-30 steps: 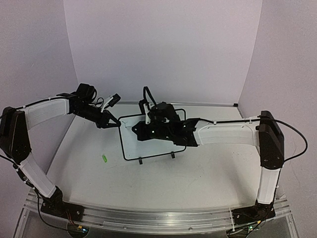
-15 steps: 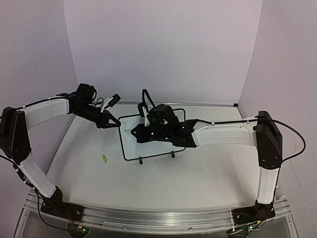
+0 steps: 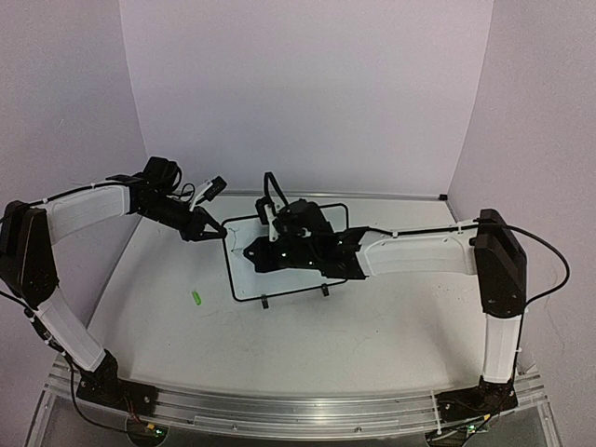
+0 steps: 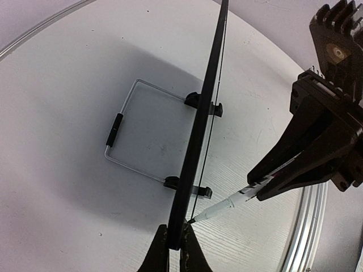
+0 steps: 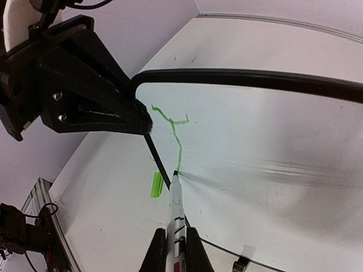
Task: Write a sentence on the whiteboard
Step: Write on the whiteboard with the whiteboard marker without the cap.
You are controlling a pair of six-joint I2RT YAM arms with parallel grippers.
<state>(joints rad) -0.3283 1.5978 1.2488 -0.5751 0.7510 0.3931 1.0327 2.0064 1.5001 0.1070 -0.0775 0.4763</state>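
Note:
The whiteboard [image 3: 248,277] stands tilted on its feet at mid-table. My left gripper [image 3: 220,233] is shut on its black frame [image 4: 199,127] at the upper left corner, which the left wrist view shows edge-on between the fingers [image 4: 174,225]. My right gripper [image 5: 176,230] is shut on a white marker [image 5: 176,207], and in the top view this gripper [image 3: 251,251] hangs over the board's left part. The marker's tip [image 5: 174,173] touches the board [image 5: 261,136] at the lower end of a forked, Y-shaped green mark [image 5: 177,136], all that shows of the sentence.
The marker's green cap [image 3: 196,298] lies on the table left of the board, also visible past the frame [image 5: 156,185]. A wire stand [image 4: 122,127] props the board from behind. Walls close in at the back and on both sides.
My right arm has shifted slightly left and toward me across the board with the marker. The left gripper and the board have not moved.

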